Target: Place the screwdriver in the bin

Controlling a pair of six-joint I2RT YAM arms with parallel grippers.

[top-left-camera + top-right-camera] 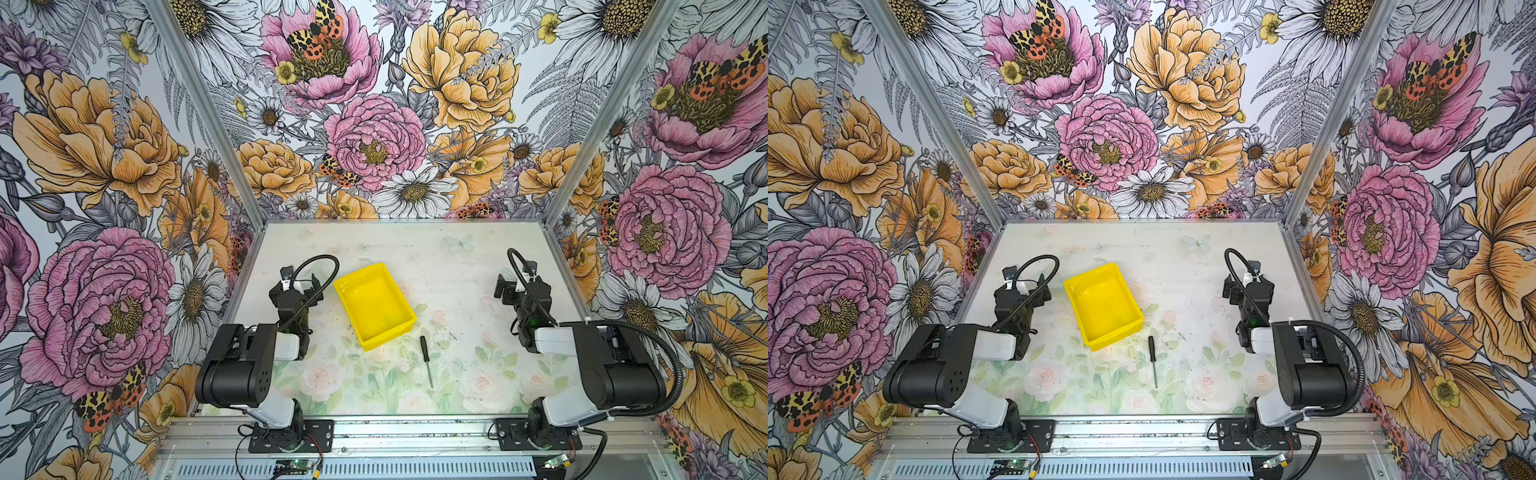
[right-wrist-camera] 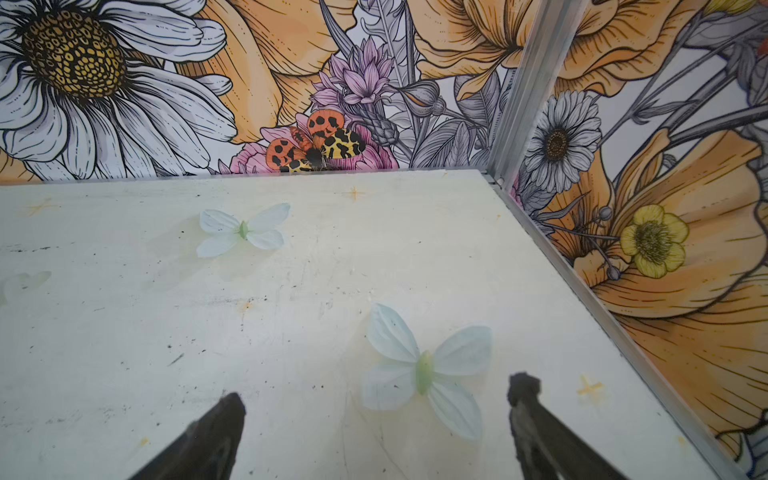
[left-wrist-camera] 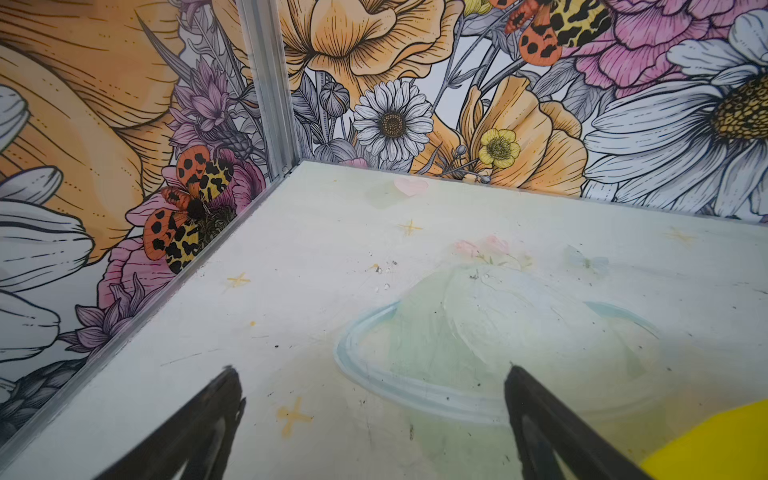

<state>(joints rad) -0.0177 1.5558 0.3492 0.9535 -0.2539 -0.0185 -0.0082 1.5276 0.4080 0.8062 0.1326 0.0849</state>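
Observation:
The screwdriver (image 1: 427, 361) (image 1: 1153, 363), black-handled with a thin dark shaft, lies flat on the table just in front of the bin's near right corner, handle toward the bin. The yellow bin (image 1: 388, 337) (image 1: 1115, 338) sits mid-table, turned at an angle, with nothing in it; one corner of the bin (image 3: 715, 444) shows in the left wrist view. My left gripper (image 1: 305, 281) (image 1: 1038, 286) (image 3: 370, 370) hovers left of the bin, open and holding nothing. My right gripper (image 1: 504, 289) (image 1: 1231, 289) (image 2: 379, 387) is far right, open over bare table, well away from the screwdriver.
Flower-printed walls with aluminium corner posts (image 1: 249, 195) close the table on three sides. The tabletop (image 1: 457, 266) carries a faded print of roses and butterflies. Both arm bases are bolted to the front rail (image 1: 415, 432).

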